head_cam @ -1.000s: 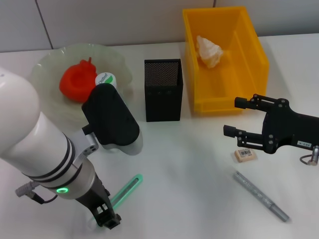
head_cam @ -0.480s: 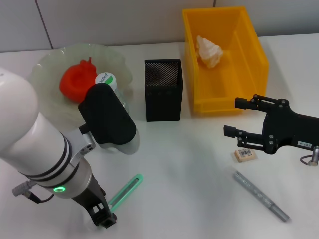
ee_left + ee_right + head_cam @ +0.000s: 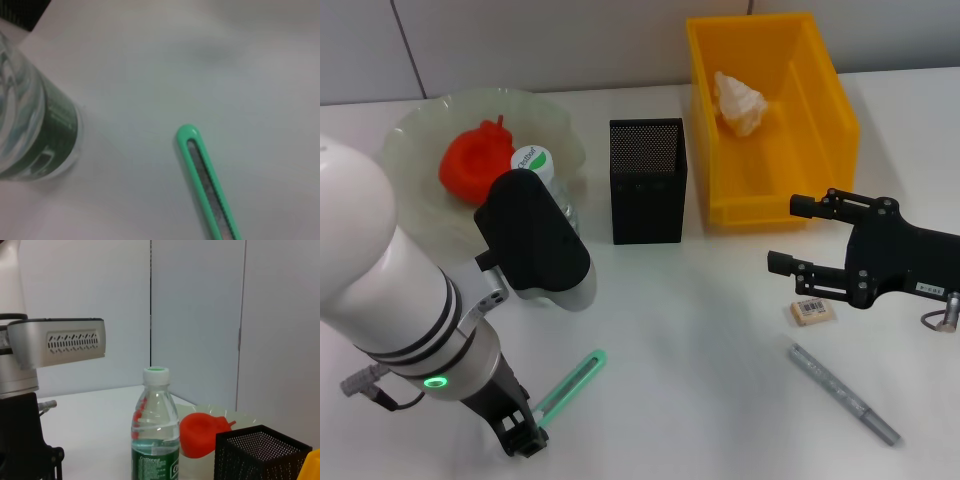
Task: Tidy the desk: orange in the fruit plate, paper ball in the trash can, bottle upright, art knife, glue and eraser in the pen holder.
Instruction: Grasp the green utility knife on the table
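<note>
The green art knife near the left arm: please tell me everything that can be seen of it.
The slim green plastic art knife lies flat on the white table, pointing diagonally. The left wrist view shows a rounded end and a grey metal strip along its middle. Nothing grips it; the left arm's dark lower end stands right at its near end, though contact cannot be judged. The clear water bottle stands upright nearby, apart from it.

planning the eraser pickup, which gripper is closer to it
Right. The right gripper hangs just above the eraser, beside the yellow bin; the left gripper is far across the desk.
</note>
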